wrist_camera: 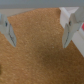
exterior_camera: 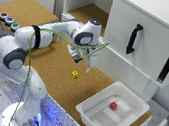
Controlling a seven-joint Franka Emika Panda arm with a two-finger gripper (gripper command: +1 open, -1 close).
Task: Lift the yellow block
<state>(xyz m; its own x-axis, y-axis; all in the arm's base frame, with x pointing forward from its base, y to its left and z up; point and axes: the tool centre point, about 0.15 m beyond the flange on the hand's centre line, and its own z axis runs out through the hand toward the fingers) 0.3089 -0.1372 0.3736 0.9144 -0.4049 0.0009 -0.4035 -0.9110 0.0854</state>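
Exterior view, scanning from its left: three coloured buttons (exterior_camera: 8, 21) are sitting on the box at the cork edge; I am not making out any labels, too blurred. The arm's base is cut off at the lower edge of the frame. A green cable (exterior_camera: 32, 56) is trailing along the white arm links.

Centre: the gripper (exterior_camera: 84, 59) is hanging above the cork table (exterior_camera: 49, 63), fingers pointing down. The yellow block (exterior_camera: 75, 74) is lying on the cork below and slightly toward the exterior view's left of the fingertips, apart from them, nothing touching it. Its dark marks are showing only as a smudge.

Further right: a white tray (exterior_camera: 91, 120) is holding a small red cube (exterior_camera: 113, 105). Behind it, a white cabinet door with a black handle (exterior_camera: 133, 38), its far side ending in frame beside a dark gap.

Wrist view: I am seeing both fingers (wrist_camera: 8, 31) spread wide apart with only blurred cork between them. The block is not appearing here, so I am locating it from the exterior view alone.
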